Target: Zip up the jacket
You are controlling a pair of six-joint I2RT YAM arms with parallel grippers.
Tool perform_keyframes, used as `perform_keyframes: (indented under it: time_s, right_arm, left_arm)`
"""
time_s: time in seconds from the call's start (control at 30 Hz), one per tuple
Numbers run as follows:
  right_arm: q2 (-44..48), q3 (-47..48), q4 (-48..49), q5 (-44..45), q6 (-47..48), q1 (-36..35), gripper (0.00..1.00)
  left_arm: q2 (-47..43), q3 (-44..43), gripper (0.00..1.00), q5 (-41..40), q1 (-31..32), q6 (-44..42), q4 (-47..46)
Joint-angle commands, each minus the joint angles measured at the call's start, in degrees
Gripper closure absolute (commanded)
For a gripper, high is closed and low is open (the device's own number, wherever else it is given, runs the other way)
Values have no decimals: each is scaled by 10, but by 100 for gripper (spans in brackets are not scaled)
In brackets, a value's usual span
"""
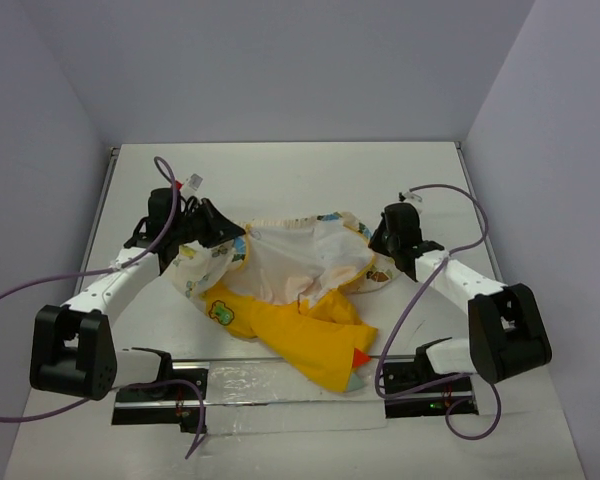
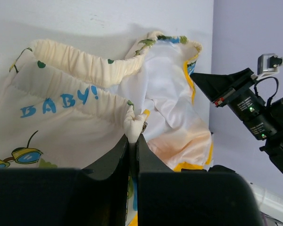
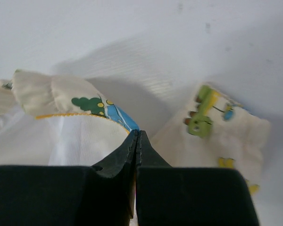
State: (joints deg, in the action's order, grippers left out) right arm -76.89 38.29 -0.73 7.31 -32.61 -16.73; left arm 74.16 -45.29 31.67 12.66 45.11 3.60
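top external: left hand (image 1: 232,240) and right hand (image 1: 376,245) each pinch the jacket (image 1: 285,268).

A white table (image 1: 280,170) stands between plain pale lavender walls (image 1: 280,60).

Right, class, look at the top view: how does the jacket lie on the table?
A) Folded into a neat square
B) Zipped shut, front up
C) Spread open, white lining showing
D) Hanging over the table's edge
C: the jacket is spread open on the table, with its white lining facing up in the top view, so it is not yet zipped.
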Motion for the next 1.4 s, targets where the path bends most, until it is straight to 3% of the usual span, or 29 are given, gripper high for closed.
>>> perform_keyframes:
  time_s: [0.0,0.2,0.43,0.6,0.77,0.8,0.97,1.0,1.13,1.27,1.37]
  right_arm:
    - [51,-38,-1,13,9,28,100]
    - [69,-48,-6,31,-4,54,100]
    - [57,-33,-17,12,2,74,100]
    - [77,-39,-23,20,9,74,100]
    - [91,-31,-35,3,36,74,100]
    - [96,-28,-38,-3,40,74,97]
    - [116,19,-87,-1,58,74,37]
    - [125,30,-99,-2,59,74,32]
    - [168,68,-101,-44,70,59,26]
    - [181,99,-56,-157,132,-15,27]
    - [142,124,-17,-239,146,-88,14]
  left_arm:
    - [-9,16,88,61,-8,34,-98]
    - [27,45,81,133,-11,116,-219]
    - [42,45,76,128,-14,144,-239]
    - [47,38,99,119,-14,150,-238]
    - [33,48,100,111,-14,154,-248]
    - [29,52,100,111,-14,157,-255]
    - [28,84,100,122,-14,187,-323]
    - [28,94,100,128,-14,197,-336]
    - [33,120,100,143,-14,227,-394]
    - [50,125,100,139,-14,240,-385]
    - [54,127,100,133,-14,257,-365]
